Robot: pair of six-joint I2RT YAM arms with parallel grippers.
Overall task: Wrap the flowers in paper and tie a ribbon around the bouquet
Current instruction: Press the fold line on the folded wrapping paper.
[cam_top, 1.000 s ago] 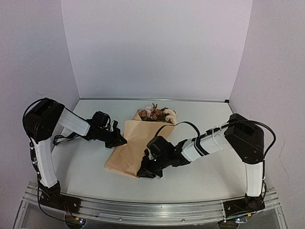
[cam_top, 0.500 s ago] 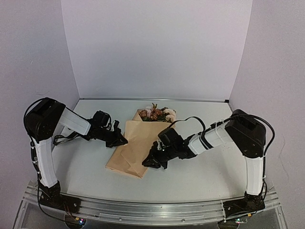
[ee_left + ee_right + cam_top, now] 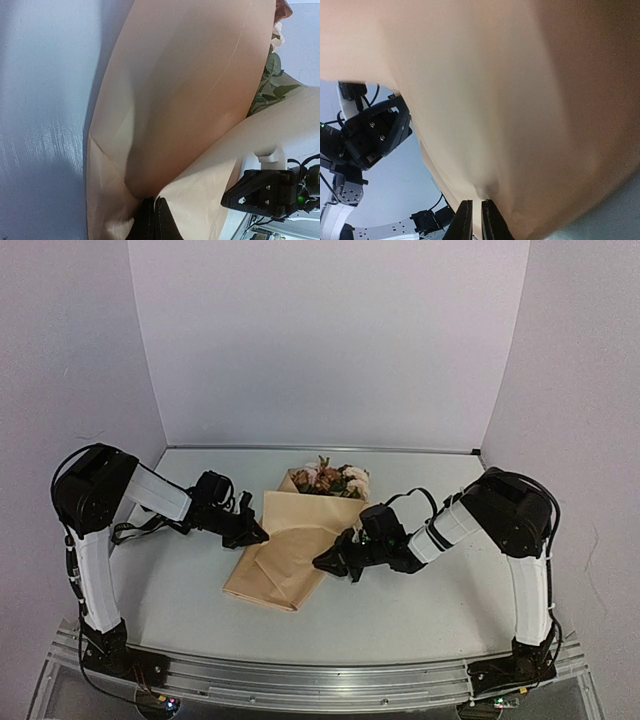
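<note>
The paper (image 3: 285, 560) lies in the middle of the worktop (image 3: 180, 590). It is folded over the flowers (image 3: 330, 480). Only the blooms peek out at the far end. They are cream, pink and brown, with a few green leaves. The stems are hidden under the paper. The near end of the paper points toward the arms and leans a bit to the left.

The left tool (image 3: 258, 536) is at the left edge of the paper, about halfway along it. Its two fingers (image 3: 147, 225) are pressed tight together, and the paper's edge is pinched between them. In the left wrist view the paper folds into a crease right where the fingers bite.

The right tool (image 3: 322, 563) is at the right side of the paper, closer to the near end. Its fingers (image 3: 492, 222) are almost closed, with only a thin slit between them. No paper is pinched there. In the right wrist view the paper has a small dent just above the fingertips. The right side of the paper is folded over the top. I cannot tell if the edge is up off the worktop.

The two tools face each other across the paper and are near each other. Both arms reach in low over the worktop.
</note>
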